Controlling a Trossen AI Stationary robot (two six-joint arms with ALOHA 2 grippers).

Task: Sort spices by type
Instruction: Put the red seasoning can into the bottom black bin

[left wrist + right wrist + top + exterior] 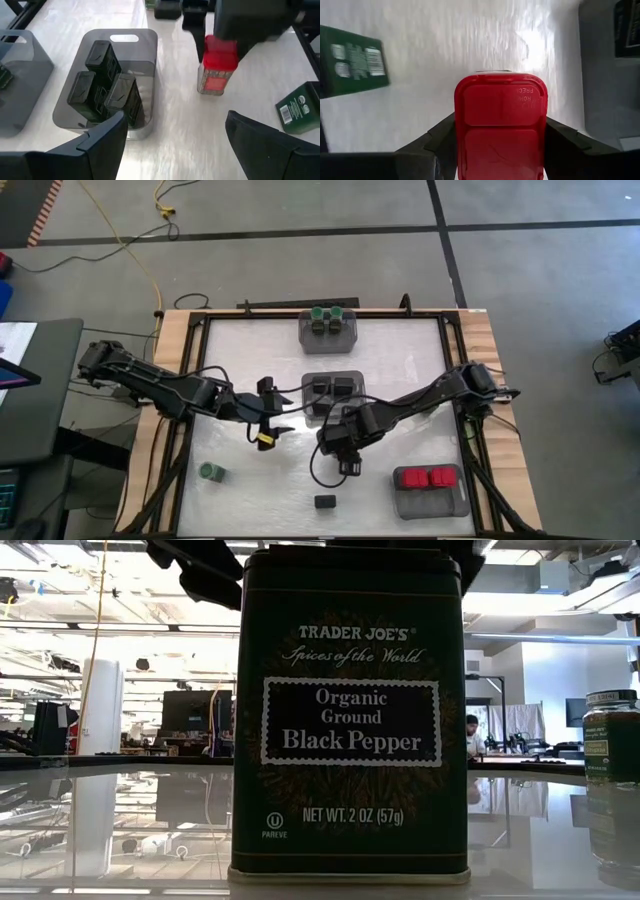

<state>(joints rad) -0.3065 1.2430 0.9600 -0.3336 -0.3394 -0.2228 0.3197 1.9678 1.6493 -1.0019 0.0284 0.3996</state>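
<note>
My right gripper [346,452] is near the table's middle, shut on a red-capped spice jar [216,70]. My left gripper [172,135] hangs open to its left [268,422], above the table, holding nothing. Three black tins stand in the middle bin [332,376]. Green-capped jars fill the far bin [328,332] and two red-capped jars sit in the near right bin [430,498]. A loose green-capped jar [211,471] stands near left. A dark pepper tin [350,720] stands upright by the near edge [324,502]. My right gripper pinches the jar's square red cap [465,130] by two opposite sides between its two fingers. The fingers come from above, pointing down. The jar stays upright below them; whether its base [212,91] rests on the table, I cannot tell.
The white tabletop [250,360] is ringed by a dark frame and cables. Both arms reach in from the sides and meet near the middle bin. In the low view the pepper tin blocks the middle of the table, and a jar [612,760] shows at the right.
</note>
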